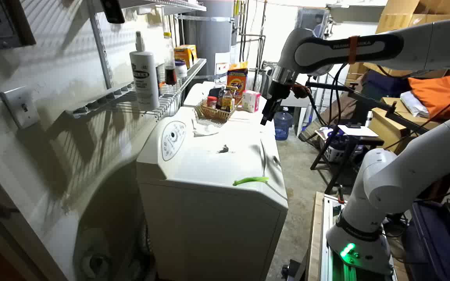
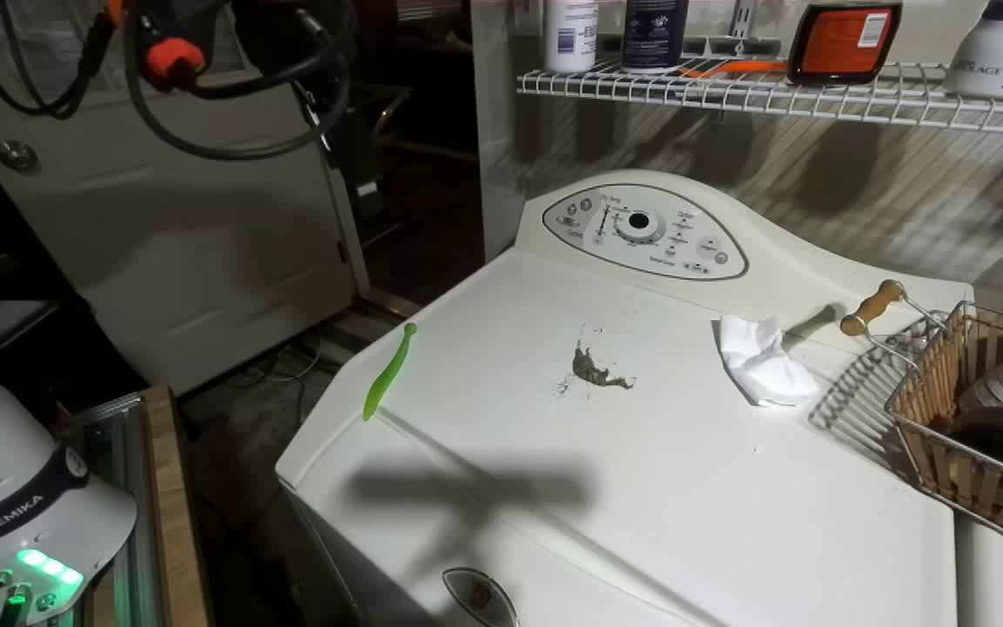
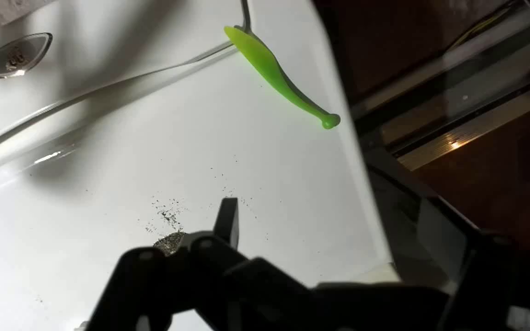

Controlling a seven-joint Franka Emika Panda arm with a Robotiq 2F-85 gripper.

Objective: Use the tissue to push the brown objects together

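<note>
On the white tabletop [image 2: 693, 496] of the clothes dryer [image 1: 217, 230], the crumpled tissue [image 2: 763, 361] lies near the wire basket with wooden slats [image 2: 932, 461], apart from the heap of brown crumbs [image 2: 590, 370] it is meant to push. The likeliest first failure is the pick-up: a sheet so limp and low could slip out or be caught by a mere corner, and jaws lowered too far would press on the tabletop. Coming in from the basket's side could snag its wooden handle [image 2: 872, 309], which juts towards the tissue. Once pushing, a loosely held sheet would probably fold and ride over the heap; too quick a stroke could spread the fine specks [image 3: 169, 217] scattered round it. A careless low sweep might also knock the green curved utensil [image 3: 269, 69], close to the tabletop's edge, right off.

In an exterior view the arm [image 1: 424, 164] arches over, its forearm [image 1: 320, 54] nearly level and its end slanting down, so that the jaws hang above the tabletop, clear of the tissue. The wrist view shows them spread wide, holding nothing, one of them partly hiding the heap.
</note>
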